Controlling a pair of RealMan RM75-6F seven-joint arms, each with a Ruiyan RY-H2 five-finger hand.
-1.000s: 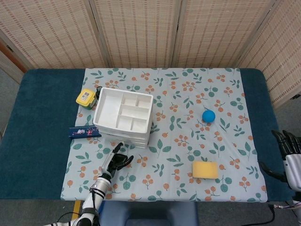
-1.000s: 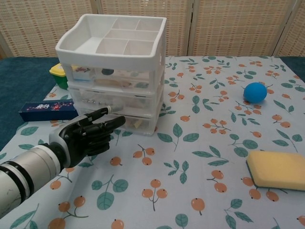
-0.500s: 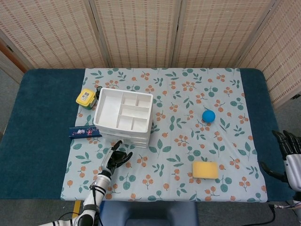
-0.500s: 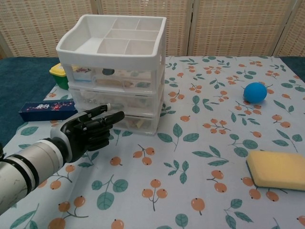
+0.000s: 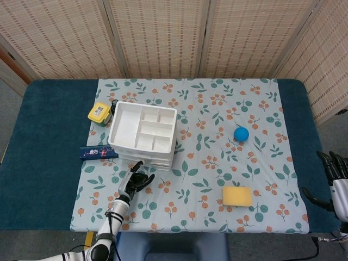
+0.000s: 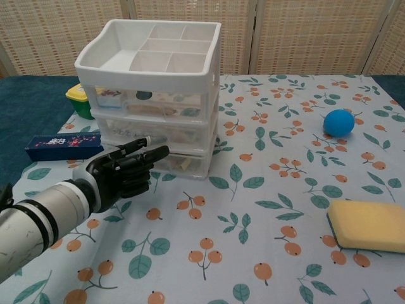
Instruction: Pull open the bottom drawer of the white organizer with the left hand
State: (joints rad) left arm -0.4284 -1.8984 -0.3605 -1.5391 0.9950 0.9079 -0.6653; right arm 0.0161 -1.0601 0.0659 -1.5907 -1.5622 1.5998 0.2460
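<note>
Head view. White organizer (image 5: 143, 133) sits left of centre on the floral cloth (image 5: 217, 179), its open divided top tray facing the camera; the drawers below barely show from this angle. Left hand (image 5: 135, 182) is at lower left of the frame, just below the organizer's front, fingers extended toward it; whether it touches the front I cannot tell here. Right hand (image 5: 336, 176) is at the far right edge, off the cloth over the dark blue table (image 5: 43, 157), fingers apart, holding nothing. Yellow-lidded jar (image 5: 99, 113) stands just left of the organizer's far corner; a dark blue box (image 5: 98, 153) lies flat to the organizer's left. Blue ball (image 5: 241, 134) right of centre; yellow sponge (image 5: 237, 196) below it, well apart.

Chest view. Organizer fills the upper left, three clear drawers stacked. Bottom drawer (image 6: 183, 163) looks closed, flush with those above. Left hand comes in from the lower left, dark fingers (image 6: 149, 154) mostly straight and close together, tips right at the middle drawer's front, gripping nothing that I can see. Ball at right, sponge lower right.
</note>
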